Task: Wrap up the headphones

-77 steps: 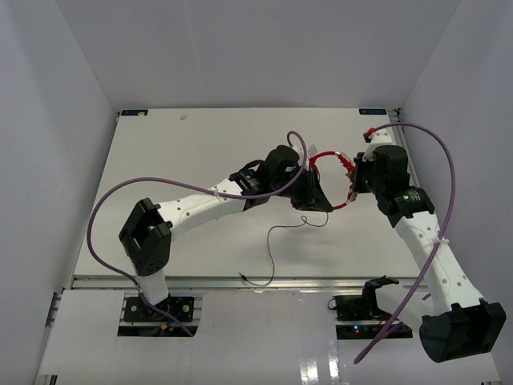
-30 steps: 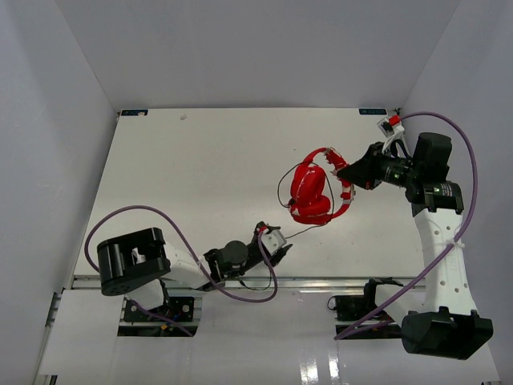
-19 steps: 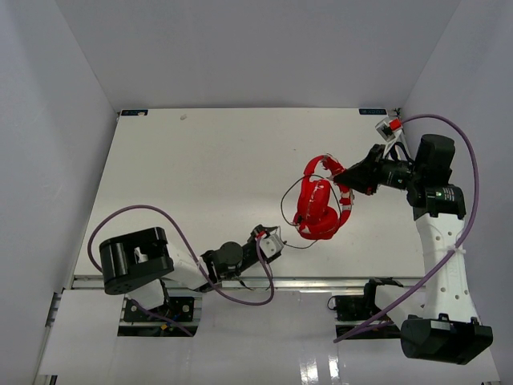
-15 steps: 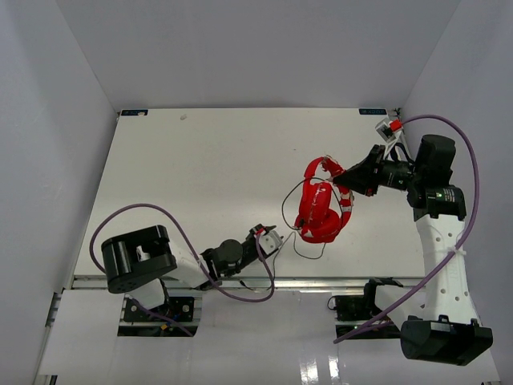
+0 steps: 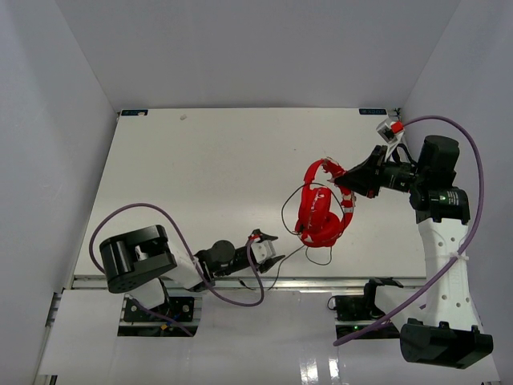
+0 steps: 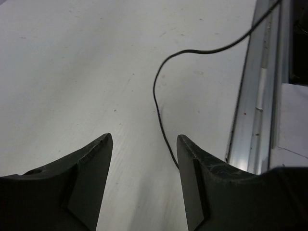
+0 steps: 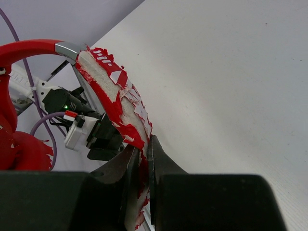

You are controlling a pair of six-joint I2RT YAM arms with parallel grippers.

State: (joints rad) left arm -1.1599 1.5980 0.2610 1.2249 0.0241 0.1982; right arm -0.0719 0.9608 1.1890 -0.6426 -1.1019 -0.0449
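Observation:
The red headphones [image 5: 319, 210] hang above the table's right half, ear cups down. My right gripper [image 5: 346, 186] is shut on their peeling padded headband [image 7: 113, 79], which is pinched between the fingers; my right gripper [image 7: 143, 155] shows this close up. An ear cup [image 7: 19, 147] shows at that view's left edge. The thin black cord [image 5: 285, 210] loops off the cups and trails toward the front edge. My left gripper [image 5: 268, 245] sits low near that edge and is open. In the left wrist view the cord [image 6: 156, 98] hangs in the air beyond the right finger of my left gripper [image 6: 144, 144], not pinched.
An aluminium rail [image 6: 260, 101] runs along the table's front edge, just right of the left fingers. Purple robot cables [image 5: 180, 241] arc around both arms. White walls enclose the table [image 5: 200, 168] on three sides.
The right arm has lifted the headphones, and they have turned. The cord now hangs in a loop below the cups. The left gripper has opened, moving down and to the left.

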